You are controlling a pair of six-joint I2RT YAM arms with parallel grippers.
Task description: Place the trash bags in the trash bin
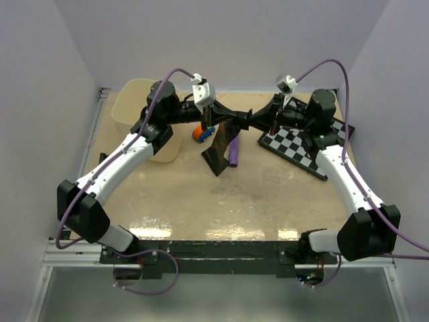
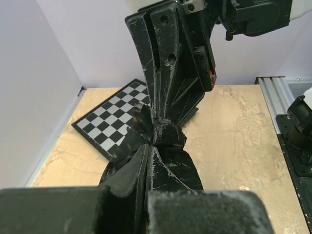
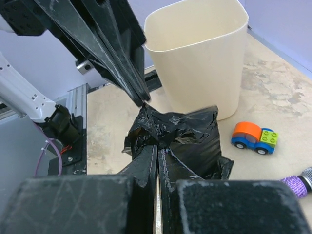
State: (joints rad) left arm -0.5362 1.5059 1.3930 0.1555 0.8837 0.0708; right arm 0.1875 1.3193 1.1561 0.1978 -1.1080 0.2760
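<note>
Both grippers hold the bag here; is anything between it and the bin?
Nothing visible does. In the right wrist view, bare table lies between the trash bag and the trash bin; the orange toy car sits low, off to one side.

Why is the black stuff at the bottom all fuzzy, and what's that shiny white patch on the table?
Top view: the white patch is light glaring off the table near its front edge. Left wrist view: the left gripper starts too close to the lens, so its base blurs. Right wrist view: same for the right gripper; the bag glints.
</note>
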